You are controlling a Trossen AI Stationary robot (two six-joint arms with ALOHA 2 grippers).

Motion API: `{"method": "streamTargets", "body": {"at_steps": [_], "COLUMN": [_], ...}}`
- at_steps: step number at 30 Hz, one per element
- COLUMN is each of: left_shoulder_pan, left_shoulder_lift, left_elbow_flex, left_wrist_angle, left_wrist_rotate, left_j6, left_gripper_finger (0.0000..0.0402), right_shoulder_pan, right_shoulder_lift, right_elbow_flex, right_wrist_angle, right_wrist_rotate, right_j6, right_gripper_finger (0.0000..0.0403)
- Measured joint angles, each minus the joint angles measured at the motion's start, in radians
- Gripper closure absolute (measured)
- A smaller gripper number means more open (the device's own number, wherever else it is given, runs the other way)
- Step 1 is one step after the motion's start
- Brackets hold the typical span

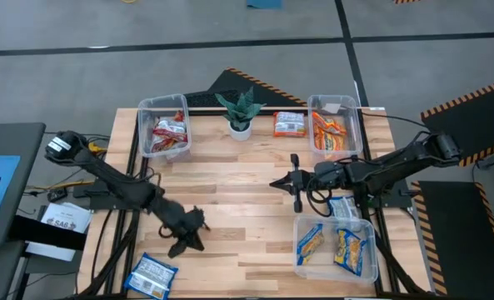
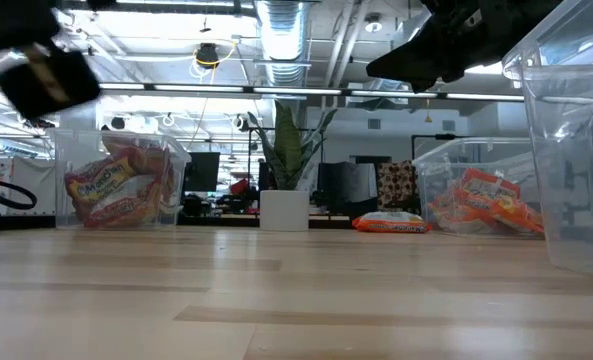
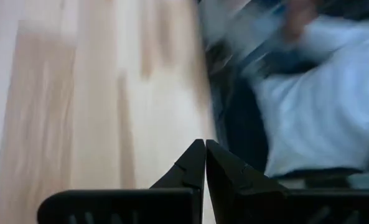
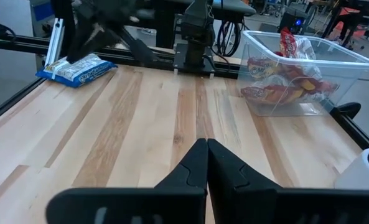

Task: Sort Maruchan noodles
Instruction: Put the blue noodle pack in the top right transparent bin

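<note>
Two grippers hung over the wooden table [image 1: 230, 208], both with fingers pressed together and nothing between them. The left gripper [image 1: 195, 236] was near the table's front left part, just beside a blue-and-white packet [image 1: 151, 273] that lay at the front left corner. The right gripper [image 1: 293, 182] was over the middle of the table, pointing toward the left arm. Red-and-white packets [image 1: 168, 133] sat in the clear bin [image 1: 147, 108] at the back left, orange packets [image 1: 333, 133] in the bin [image 1: 353, 107] at the back right, and yellow-and-blue packets [image 1: 338, 246] in the bin [image 1: 299, 265] at the front right. One orange packet [image 1: 289, 124] lay on the table between the potted plant [image 1: 240, 112] and the back right bin.
</note>
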Motion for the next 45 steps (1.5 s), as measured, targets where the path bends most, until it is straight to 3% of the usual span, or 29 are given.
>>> {"method": "streamTargets", "body": {"at_steps": [5, 9, 12, 18, 26, 31, 39, 42, 45], "left_shoulder_pan": [-0.16, -0.267, -0.313, -0.372, -0.377, -0.378, -0.371, -0.353, -0.317], "left_shoulder_lift": [0.087, 0.207, 0.292, 0.413, 0.485, 0.514, 0.516, 0.515, 0.514], "left_elbow_flex": [0.297, 0.492, 0.551, 0.549, 0.549, 0.545, 0.428, 0.394, 0.393], "left_wrist_angle": [-0.591, -0.829, -0.839, -0.822, -0.901, -0.988, -0.907, -0.891, -0.918], "left_wrist_rotate": [-0.103, -0.103, 0.016, 0.243, 0.257, 0.28, 0.346, 0.381, 0.329], "left_j6": [-0.031, -0.08, -0.215, -0.55, -0.724, -0.735, -0.728, -0.661, -0.517], "left_gripper_finger": [0.0401, 0.0402, 0.0402, 0.0401, 0.0401, 0.0401, 0.0402, 0.0401, 0.0401], "right_shoulder_pan": [0.0, 0.0, 0.0, -0.004, -0.024, -0.028, -0.028, -0.028, -0.028], "right_shoulder_lift": [0.0, 0.0, 0.0, 0.0, 0.0, 0.0, 0.0, 0.0, 0.0], "right_elbow_flex": [0.0, 0.0, 0.0, 0.0, 0.0, 0.0, 0.0, 0.0, 0.0], "right_wrist_angle": [0.0, -0.002, -0.01, -0.027, -0.03, -0.032, -0.054, -0.054, -0.053], "right_wrist_rotate": [0.0, 0.0, 0.0, 0.001, 0.003, 0.003, 0.003, 0.003, 0.003], "right_j6": [0.0, 0.007, 0.007, 0.003, -0.001, 0.006, 0.007, 0.008, 0.008], "right_gripper_finger": [0.0381, 0.038, 0.0379, 0.0379, 0.0379, 0.0379, 0.0379, 0.0379, 0.0379]}}
